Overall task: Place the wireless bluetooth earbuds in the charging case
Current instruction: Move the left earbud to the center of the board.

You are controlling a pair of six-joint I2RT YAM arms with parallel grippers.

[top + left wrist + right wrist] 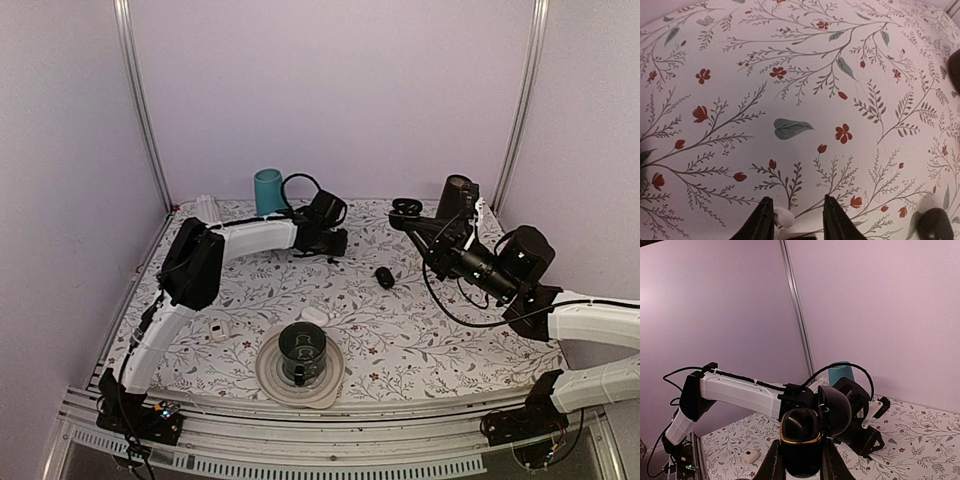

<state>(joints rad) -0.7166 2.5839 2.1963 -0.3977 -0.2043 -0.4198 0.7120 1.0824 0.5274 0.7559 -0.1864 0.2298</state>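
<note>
The right gripper (801,452) is clamping its two fingers on the lower half of the charging case (800,432), a black pod with a gold-toned rim. It is holding the case raised off the table, well to the right of the teal cup (267,190). The lid (837,407) is standing open behind the cavity, whose inside is too dark to show what is lying in it, and the shell is too dark and blurred for any lettering to be read. The left gripper (796,201) is hovering low over the floral cloth (790,75), just to the right of the teal cup and a little nearer the arm bases. Its fingers are standing apart with a small white rounded piece (785,218) sitting between them against one finger; I cannot tell whether they are pinching it. One black earbud (385,277) is lying on the cloth, farther right of the cup than the left gripper and nearer the bases, apart from both grippers. A second white piece (314,316) is lying well in front of the cup, a third white piece (220,329) is lying well to the left of it and slightly nearer the front, and a plate (268,378) is carrying a dark cup (302,350) at the near edge.
</note>
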